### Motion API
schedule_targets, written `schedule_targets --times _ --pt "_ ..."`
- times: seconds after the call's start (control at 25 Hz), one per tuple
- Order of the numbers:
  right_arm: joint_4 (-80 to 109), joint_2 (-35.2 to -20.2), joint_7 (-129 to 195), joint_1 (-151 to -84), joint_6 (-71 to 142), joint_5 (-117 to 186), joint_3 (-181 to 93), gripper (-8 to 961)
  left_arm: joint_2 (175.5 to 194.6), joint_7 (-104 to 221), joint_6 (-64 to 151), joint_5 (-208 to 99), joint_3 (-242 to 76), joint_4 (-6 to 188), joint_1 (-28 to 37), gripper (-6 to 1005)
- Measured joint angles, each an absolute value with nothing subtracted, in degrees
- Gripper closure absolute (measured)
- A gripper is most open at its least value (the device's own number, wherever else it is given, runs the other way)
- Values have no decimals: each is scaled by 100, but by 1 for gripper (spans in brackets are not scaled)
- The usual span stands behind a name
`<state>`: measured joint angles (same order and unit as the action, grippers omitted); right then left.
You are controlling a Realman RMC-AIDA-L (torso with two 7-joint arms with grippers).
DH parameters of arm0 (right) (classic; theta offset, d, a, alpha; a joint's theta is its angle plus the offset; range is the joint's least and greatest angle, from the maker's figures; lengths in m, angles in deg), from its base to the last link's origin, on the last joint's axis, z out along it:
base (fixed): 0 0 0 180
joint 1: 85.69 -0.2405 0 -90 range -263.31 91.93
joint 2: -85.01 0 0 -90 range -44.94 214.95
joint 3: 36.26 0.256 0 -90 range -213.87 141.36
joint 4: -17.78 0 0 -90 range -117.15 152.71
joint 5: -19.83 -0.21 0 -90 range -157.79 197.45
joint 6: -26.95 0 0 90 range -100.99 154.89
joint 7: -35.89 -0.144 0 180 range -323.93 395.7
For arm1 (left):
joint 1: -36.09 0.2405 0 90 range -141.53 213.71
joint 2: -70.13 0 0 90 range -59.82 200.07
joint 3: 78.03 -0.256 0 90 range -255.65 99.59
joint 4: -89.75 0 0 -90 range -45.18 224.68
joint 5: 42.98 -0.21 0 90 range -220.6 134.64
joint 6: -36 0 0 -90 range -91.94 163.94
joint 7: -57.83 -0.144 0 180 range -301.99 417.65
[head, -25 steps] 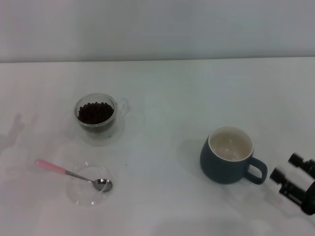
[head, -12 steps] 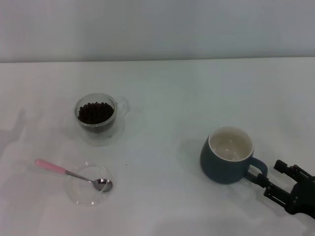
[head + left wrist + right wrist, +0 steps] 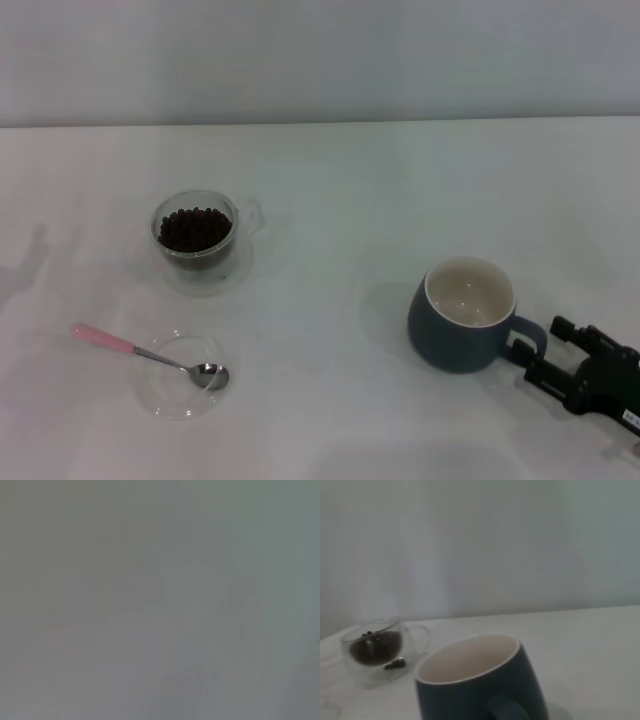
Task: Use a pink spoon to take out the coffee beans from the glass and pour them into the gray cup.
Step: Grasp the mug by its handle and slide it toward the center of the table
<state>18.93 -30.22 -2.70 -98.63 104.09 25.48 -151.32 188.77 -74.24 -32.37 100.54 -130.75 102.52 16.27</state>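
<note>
The right gripper (image 3: 538, 352) is seen low at the near right of the white table (image 3: 400, 190), its two dark fingers set apart on either side of the loop handle of the gray cup (image 3: 462, 315), without clear contact being visible. The cup stands upright on the right half of the table, cream-white inside and empty as far as can be seen; in the right wrist view the gray cup (image 3: 480, 680) fills the foreground with its handle toward the camera.

The glass (image 3: 197, 235) stands upright well to the left and farther back, well apart from the cup, with the coffee beans (image 3: 193, 228) filling it to near the rim. A wide stretch of bare tabletop lies between glass and cup. In the right wrist view the glass (image 3: 377, 650) is seen beyond the cup.

The pink spoon (image 3: 150, 354) is laid across the rim of a shallow clear dish (image 3: 182, 376) near the front left edge, its metal bowl inside the dish and its pink handle reaching out over the rim toward the left.

The left gripper is not seen in any view; the left wrist view shows only a featureless gray field.
</note>
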Motion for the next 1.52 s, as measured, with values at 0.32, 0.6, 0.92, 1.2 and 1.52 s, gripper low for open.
schedule_targets --times 0.32,0.6,0.92,1.2,1.52 --pt "1827 -3022 -249 -10025 10038 2540 -14613 185 18868 -7394 -3310 10054 -13076 10314 1670 122" --pt "1810 -3009 -218 -10247 9833 2536 -14471 189 18873 -7392 -3316 10115 -13069 10349 1740 123" --pt "1707 -2995 -223 -10357 9702 2562 -14477 194 18878 -7391 -3447 10248 -13067 10349 1799 123" --pt "1694 -2995 -240 -10337 9916 2579 -14520 457 18870 -7391 -3466 10270 -13067 10346 1799 123" --pt "1529 -2995 -211 -10372 10022 2756 -14543 704 18869 -7391 -3467 10276 -13067 10347 1788 123"
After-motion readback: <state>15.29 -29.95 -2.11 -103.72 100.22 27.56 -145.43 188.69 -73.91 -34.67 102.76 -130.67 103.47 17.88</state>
